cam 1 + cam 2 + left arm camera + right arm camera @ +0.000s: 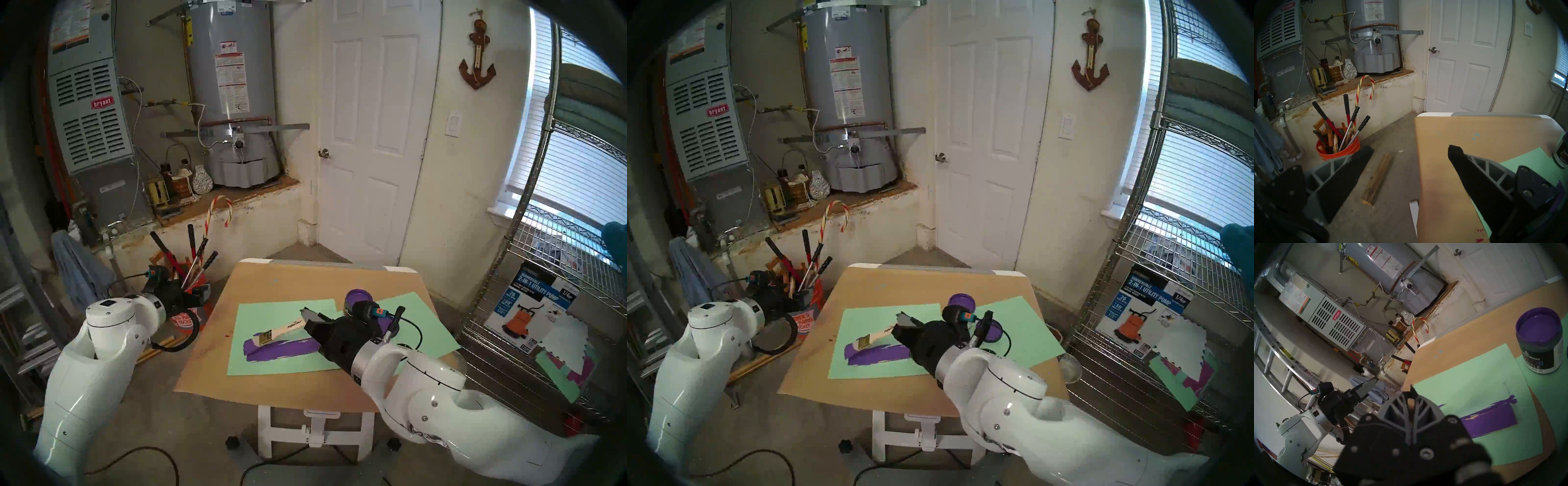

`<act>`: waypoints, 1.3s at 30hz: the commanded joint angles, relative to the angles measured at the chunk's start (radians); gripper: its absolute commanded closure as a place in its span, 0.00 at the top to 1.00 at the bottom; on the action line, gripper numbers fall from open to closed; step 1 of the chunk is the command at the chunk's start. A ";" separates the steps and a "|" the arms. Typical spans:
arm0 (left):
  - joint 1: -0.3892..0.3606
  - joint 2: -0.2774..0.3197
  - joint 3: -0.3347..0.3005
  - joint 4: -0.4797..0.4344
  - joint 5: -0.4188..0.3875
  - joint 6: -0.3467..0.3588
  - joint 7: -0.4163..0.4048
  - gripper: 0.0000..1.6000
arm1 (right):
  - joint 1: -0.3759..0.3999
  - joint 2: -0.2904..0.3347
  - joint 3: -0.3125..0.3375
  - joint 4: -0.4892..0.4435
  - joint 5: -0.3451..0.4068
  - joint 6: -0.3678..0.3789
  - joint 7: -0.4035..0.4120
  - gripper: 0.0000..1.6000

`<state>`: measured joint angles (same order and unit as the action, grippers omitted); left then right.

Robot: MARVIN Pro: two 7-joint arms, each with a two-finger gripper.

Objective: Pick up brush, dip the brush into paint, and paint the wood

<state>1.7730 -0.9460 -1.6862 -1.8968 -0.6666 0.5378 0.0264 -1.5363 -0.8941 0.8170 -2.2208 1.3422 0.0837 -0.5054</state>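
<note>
Brush point(271, 334) sits pinched in the right gripper point(310, 317), bristles on the purple-coated wood point(281, 349) on the green sheet point(288, 366): painting step. Next likely another stroke along it. Left gripper point(1410, 149) hangs spread, empty, off the table's left.

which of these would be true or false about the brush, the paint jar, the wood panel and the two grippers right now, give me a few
1. The right gripper is shut on the brush. True.
2. The paint jar has its lid on. False: it stands open, purple paint showing.
3. The left gripper holds the jar. False: it is open and empty, off the table's left side.
4. The bristles are over the wood panel, which is painted purple. True.
5. The panel lies on bare cardboard. False: it lies on a mint-green sheet.
</note>
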 commanded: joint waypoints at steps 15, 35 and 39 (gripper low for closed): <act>-0.005 0.001 -0.011 -0.017 -0.002 -0.002 0.002 1.00 | -0.001 0.010 0.012 -0.006 -0.005 0.009 0.018 0.00; -0.005 0.001 -0.011 -0.017 -0.002 -0.003 0.002 1.00 | -0.007 0.004 -0.010 -0.004 -0.039 0.009 0.016 0.00; -0.005 0.001 -0.011 -0.017 -0.002 -0.003 0.002 1.00 | -0.005 -0.001 -0.016 0.003 -0.047 0.009 0.010 0.00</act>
<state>1.7731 -0.9460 -1.6861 -1.8970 -0.6667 0.5378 0.0266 -1.5527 -0.8781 0.8062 -2.2062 1.3054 0.0941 -0.4910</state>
